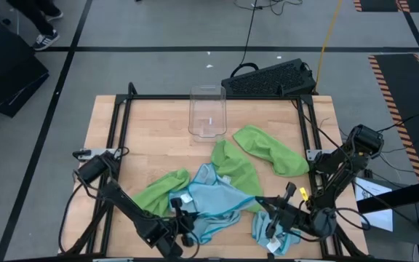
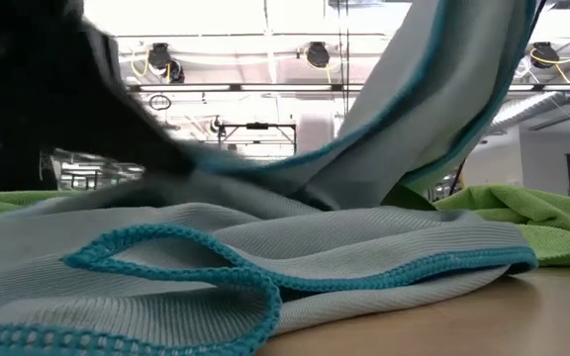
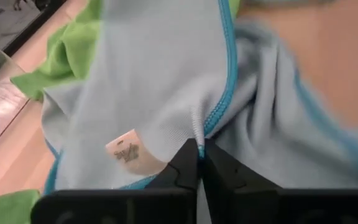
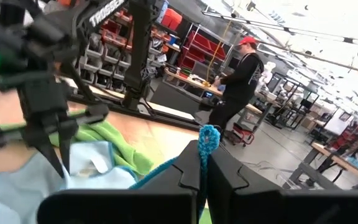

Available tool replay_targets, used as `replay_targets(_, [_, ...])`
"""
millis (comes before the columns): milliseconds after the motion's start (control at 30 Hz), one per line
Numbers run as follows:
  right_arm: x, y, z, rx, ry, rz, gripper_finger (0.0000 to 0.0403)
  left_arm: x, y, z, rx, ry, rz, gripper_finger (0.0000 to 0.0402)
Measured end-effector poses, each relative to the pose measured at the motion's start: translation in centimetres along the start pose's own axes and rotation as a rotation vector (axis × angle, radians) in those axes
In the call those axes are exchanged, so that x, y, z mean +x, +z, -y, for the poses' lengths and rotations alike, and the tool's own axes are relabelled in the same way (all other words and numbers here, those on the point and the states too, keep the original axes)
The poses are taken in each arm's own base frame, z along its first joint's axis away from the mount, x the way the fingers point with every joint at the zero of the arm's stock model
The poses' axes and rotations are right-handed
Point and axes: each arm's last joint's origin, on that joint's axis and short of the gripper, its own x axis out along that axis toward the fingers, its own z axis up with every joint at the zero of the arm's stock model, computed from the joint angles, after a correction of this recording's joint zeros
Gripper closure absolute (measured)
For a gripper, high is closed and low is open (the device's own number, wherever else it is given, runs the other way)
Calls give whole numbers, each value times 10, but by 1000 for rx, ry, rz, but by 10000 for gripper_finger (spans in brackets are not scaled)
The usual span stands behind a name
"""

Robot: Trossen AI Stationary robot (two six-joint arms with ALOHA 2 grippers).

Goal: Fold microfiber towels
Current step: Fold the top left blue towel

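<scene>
The left arm reaches low across the table's near side, and the left gripper (image 1: 183, 218) is clenched on the teal-stitched edge of a light blue towel (image 1: 213, 200). In the left wrist view its two fingers (image 3: 185, 168) meet on that hem, with a small white tag (image 3: 128, 151) lying just beside them. The blue cloth spreads away from this gripper toward the table's middle, where it overlaps a green towel (image 1: 233, 166). Another green towel (image 1: 157, 195) lies just beside the gripper, on its outer side.

The right arm bends down from its base at the table's right edge, and the right gripper (image 1: 273, 211) is pinched shut on a corner of the same blue towel. The right wrist view shows a knot of teal stitching (image 4: 208, 138) poking up between its closed fingers, so the cloth is drawn up off the table. A second blue towel (image 1: 281, 233) sits bunched under this arm. A third green towel (image 1: 271, 149) lies farther off, near a clear bin (image 1: 207, 110). A person (image 4: 238, 78) stands in the room beyond.
</scene>
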Motion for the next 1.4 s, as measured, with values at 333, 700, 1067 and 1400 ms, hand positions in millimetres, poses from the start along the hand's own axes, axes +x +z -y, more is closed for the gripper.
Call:
replay_targets(333, [30, -14, 6, -61, -44, -24, 401, -37, 56, -36, -74, -52, 86, 359])
replay_targets(700, [42, -16, 8, -38, -12, -6, 401, -12, 43, -48, -29, 32, -44, 336])
replay_targets(1067, [43, -20, 7, -34, -12, -22, 401, -8, 46, -53, 123, 46, -46, 395])
replay_targets(1400, [58, 14, 59, -19, -28, 74, 401, -72, 113, -118, 14, 238, 226, 398])
